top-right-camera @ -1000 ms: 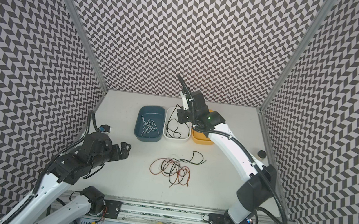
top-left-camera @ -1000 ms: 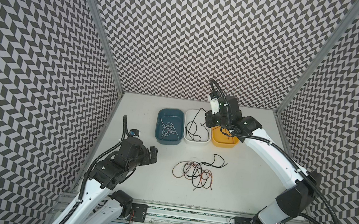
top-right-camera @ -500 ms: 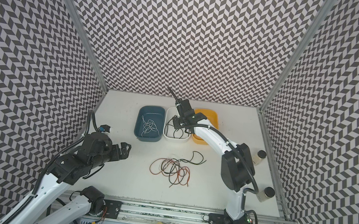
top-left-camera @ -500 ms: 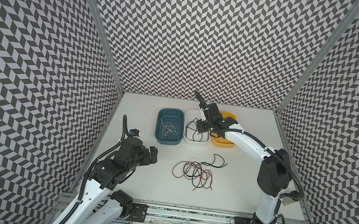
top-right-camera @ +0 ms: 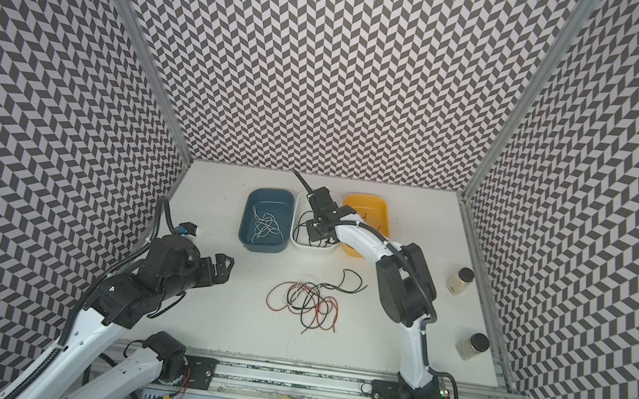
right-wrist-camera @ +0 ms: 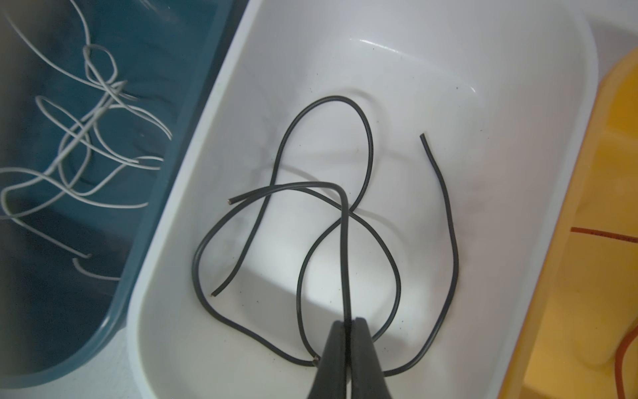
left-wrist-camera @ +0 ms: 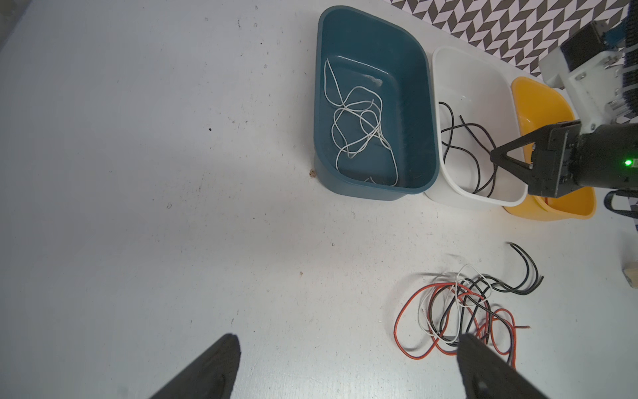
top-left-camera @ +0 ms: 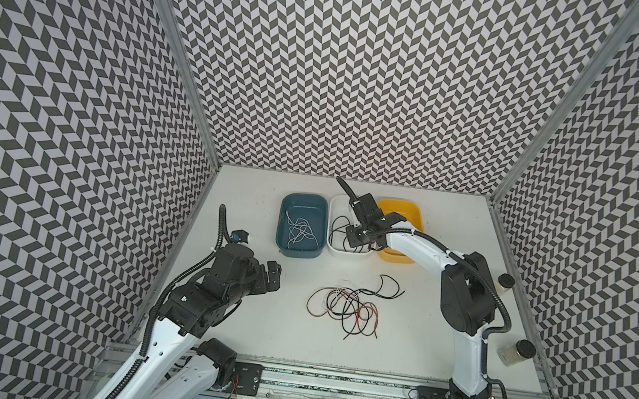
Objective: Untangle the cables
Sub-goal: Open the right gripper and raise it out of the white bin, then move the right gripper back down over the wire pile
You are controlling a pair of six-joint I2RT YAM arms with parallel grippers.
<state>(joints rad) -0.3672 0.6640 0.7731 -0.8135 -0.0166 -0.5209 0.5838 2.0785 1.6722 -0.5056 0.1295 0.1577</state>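
Nearest, the left gripper point(top-left-camera: 272, 277) hangs above the counter point(top-left-camera: 271, 328), jaws wide apart. Mid-counter lies a tangle of cables point(top-left-camera: 345, 306), black, white and red. Farther back, the right gripper point(right-wrist-camera: 348, 328) is clamped on a black cable point(right-wrist-camera: 345, 241) over the white tray point(right-wrist-camera: 448, 69). White cables point(top-left-camera: 299, 229) lie in the blue tray point(top-left-camera: 298, 253), and a red cable point(right-wrist-camera: 604, 235) in the yellow tray point(top-left-camera: 400, 209).

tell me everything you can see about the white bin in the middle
The white glossy plastic bin, rectangular with rounded corners, stands upright on the pale table, close between a dark blue plastic bin and a yellow plastic bin. Inside lie loosely looped thin black cables; the right pincer, shut, hangs over it gripping one strand.
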